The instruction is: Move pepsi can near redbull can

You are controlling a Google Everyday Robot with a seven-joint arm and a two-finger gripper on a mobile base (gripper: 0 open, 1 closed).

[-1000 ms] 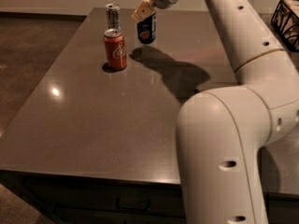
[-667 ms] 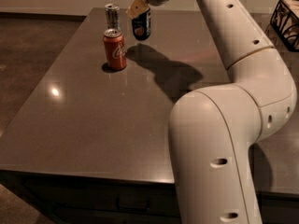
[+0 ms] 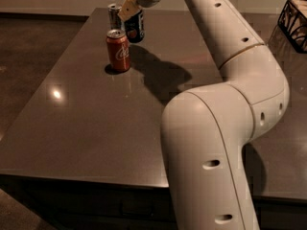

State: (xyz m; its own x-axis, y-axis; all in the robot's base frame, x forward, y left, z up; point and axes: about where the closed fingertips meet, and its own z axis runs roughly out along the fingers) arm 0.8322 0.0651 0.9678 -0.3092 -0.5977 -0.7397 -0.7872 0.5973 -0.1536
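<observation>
The pepsi can [image 3: 135,28] is dark navy with a round red-white-blue logo. It is upright at the far left part of the table, just right of the redbull can. My gripper [image 3: 130,8] is opening around the pepsi can from above. The redbull can [image 3: 114,15] is slim and silver-grey and stands at the table's far edge, partly hidden behind the red cola can and the gripper. I cannot tell whether the pepsi can touches the tabletop.
A red cola can [image 3: 118,50] stands upright in front of the two cans. The dark grey table [image 3: 86,128] stretches toward me. My white arm [image 3: 225,104] crosses the right half of the view. A dark wire basket [image 3: 293,23] sits at the far right.
My gripper has carried the pepsi can to the left, closer to the redbull can. The red cola can and the redbull can have not moved.
</observation>
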